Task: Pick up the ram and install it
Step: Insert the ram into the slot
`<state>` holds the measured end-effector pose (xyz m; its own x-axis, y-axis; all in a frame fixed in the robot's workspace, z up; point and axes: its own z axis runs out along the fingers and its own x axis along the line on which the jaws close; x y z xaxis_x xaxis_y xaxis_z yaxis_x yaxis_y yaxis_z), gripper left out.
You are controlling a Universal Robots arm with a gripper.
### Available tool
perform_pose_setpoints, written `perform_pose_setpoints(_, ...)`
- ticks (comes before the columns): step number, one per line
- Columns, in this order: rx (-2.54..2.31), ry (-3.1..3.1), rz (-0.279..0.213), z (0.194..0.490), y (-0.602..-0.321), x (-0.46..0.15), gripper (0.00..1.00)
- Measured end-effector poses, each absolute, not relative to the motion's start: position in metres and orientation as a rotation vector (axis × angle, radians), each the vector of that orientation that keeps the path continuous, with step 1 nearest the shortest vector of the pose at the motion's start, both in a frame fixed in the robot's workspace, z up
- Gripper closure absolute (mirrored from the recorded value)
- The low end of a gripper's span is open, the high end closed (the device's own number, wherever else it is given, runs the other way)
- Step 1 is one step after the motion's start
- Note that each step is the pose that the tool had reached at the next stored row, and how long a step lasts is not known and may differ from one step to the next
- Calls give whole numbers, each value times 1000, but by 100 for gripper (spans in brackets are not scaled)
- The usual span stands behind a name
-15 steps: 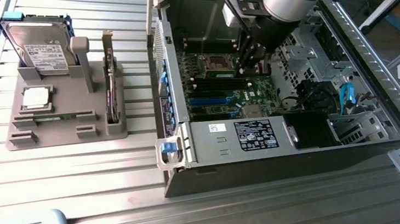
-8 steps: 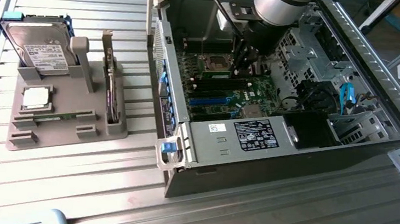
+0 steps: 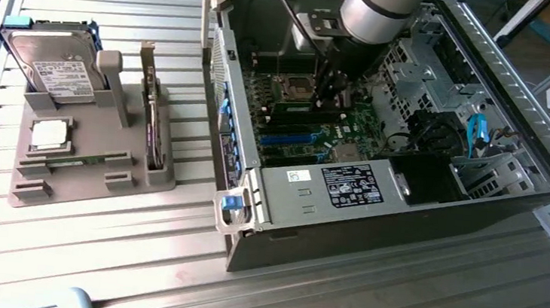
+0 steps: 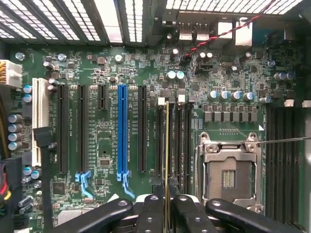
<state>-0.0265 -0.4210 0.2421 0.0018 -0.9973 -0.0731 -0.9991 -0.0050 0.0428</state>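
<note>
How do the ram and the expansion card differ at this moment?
The ram sits clamped in the claw; the expansion card stands untouched in the grey holder. The ram is inside the computer case, over the motherboard slots; the card is outside it. Both stand on edge.

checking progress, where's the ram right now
In the wrist view the ram is held edge-on in the gripper, at the memory slots beside the CPU socket.
</note>
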Motion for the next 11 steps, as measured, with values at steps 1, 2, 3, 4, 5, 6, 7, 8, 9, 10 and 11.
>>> perform_pose_setpoints(1,-2208,2201,128,238,-420,-27,86)
perform_pose_setpoints(2,-2208,2201,128,234,-420,-27,86)
perform_pose_setpoints(3,-2209,2201,127,233,-420,-27,86)
perform_pose_setpoints(4,-2211,2204,122,233,-420,-27,86)
perform_pose_setpoints(5,-2214,2207,115,233,-420,-27,86)
perform_pose_setpoints(6,-2214,2208,115,233,-420,-27,86)
perform_pose_setpoints(7,-2214,2208,115,233,-420,-27,86)
perform_pose_setpoints(8,-2214,2208,116,233,-420,-26,86)
perform_pose_setpoints(9,-2214,2207,116,232,-420,-26,86)
perform_pose_setpoints(10,-2214,2207,116,232,-420,-26,86)
perform_pose_setpoints(11,-2213,2207,117,232,-420,-26,86)
